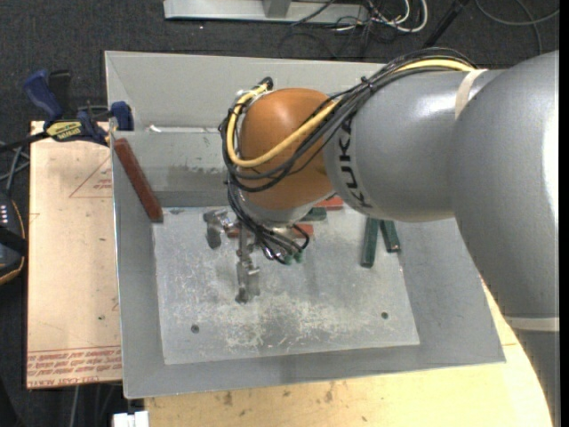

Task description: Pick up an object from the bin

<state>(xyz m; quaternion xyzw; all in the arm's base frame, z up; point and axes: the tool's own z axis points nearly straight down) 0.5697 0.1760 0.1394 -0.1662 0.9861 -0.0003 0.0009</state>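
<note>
- The arm (427, 140) reaches in from the right, its orange wrist cover (280, 145) at frame centre.
- The tool (246, 285) points down at the bin (293, 327) floor; whether it is open, I cannot tell.

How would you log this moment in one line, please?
jaws: low over bare bin floor, mid-left | right: green stick | left wall: brown bar | grasp: none seen

Bin (293, 323): scuffed matt grey mtl; orange cover (276, 140) smooth, semi-gloss.
</note>
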